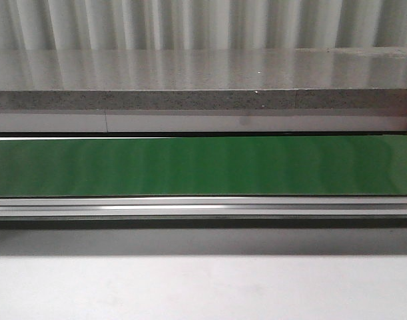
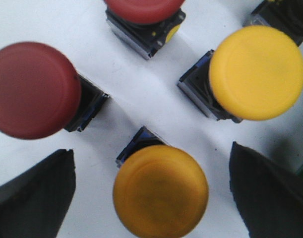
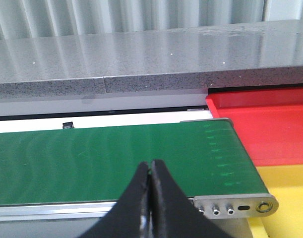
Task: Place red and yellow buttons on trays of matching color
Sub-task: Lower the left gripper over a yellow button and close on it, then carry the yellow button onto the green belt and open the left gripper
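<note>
Green conveyor belt point(image 1: 203, 165), red tray point(image 3: 270, 126), yellow tray point(image 3: 290, 183), speckled grey counter point(image 1: 190, 83)

Lighting was even and kinda soft overall. The green belt point(image 1: 203, 165) showed wavy glare bands, the grey ledge point(image 1: 203, 70) reflected streaks, and the close-up yellow button point(image 2: 160, 191) looked blurry with soft shadows.

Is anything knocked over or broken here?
Nothing stands out. The two red buttons and two yellow buttons look whole, and the green belt shows no mess.
</note>
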Robot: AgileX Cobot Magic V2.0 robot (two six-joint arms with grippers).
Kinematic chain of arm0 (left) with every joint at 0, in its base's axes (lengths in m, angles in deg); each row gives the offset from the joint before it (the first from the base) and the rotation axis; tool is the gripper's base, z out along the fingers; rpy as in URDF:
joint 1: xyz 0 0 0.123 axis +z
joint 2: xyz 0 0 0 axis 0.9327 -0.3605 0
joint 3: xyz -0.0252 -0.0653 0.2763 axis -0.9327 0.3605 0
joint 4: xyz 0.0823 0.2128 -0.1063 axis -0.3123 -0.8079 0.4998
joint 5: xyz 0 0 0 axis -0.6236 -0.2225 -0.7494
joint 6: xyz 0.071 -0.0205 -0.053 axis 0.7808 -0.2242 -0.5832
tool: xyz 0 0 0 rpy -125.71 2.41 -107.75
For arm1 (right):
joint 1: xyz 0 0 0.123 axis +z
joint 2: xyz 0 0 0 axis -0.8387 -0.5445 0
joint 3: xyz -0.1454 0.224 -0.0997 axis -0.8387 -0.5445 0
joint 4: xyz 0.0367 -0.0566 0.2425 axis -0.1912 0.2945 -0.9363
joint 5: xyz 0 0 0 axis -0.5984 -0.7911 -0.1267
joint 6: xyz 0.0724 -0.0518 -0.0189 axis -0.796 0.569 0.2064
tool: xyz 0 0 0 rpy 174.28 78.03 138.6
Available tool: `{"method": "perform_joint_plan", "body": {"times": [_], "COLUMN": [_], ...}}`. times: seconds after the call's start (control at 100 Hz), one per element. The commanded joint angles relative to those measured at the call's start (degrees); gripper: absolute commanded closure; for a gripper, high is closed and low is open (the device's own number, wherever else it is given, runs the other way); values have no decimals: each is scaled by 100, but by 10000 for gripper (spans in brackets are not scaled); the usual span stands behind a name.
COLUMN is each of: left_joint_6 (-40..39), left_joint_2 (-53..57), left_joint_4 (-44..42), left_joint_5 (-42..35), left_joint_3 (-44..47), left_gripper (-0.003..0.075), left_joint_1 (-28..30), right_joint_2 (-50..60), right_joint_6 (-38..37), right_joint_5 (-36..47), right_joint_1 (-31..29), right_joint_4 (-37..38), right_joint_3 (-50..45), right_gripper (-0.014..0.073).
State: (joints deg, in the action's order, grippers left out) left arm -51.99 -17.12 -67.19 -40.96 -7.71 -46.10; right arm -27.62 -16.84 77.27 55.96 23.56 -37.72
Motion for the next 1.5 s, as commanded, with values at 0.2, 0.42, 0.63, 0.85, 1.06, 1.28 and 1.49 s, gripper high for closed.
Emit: {"method": "perform_joint_plan", "body": {"times": [0.2, 0.42, 0.63, 0.85, 1.06, 1.28, 1.49], "left_joint_6": [-9, 31, 180, 617, 1096, 1472, 1673], "left_joint_2": [160, 661, 1694, 2144, 1814, 949, 236], "left_joint_4": [92, 115, 115, 319, 561, 812, 1008], "left_joint_5": [-98, 105, 327, 949, 1478, 1923, 1961], "left_joint_3": [-146, -159, -218, -1044, -2056, -2738, -2825], "left_gripper": [622, 740, 740, 740, 740, 740, 740], "left_joint_1": [7, -3, -3, -378, -972, -1400, -1690], "right_joint_2": [83, 83, 83, 83, 83, 83, 83], "right_joint_6": [25, 25, 25, 25, 25, 25, 25], "right_joint_5": [467, 467, 467, 467, 467, 467, 467], "right_joint_1": [2, 2, 2, 2, 2, 2, 2], "right_joint_4": [66, 66, 66, 66, 66, 66, 66], "right_joint_3": [-8, -8, -8, -8, -8, -8, -8], "right_gripper": [661, 661, 661, 661, 661, 661, 661]}}
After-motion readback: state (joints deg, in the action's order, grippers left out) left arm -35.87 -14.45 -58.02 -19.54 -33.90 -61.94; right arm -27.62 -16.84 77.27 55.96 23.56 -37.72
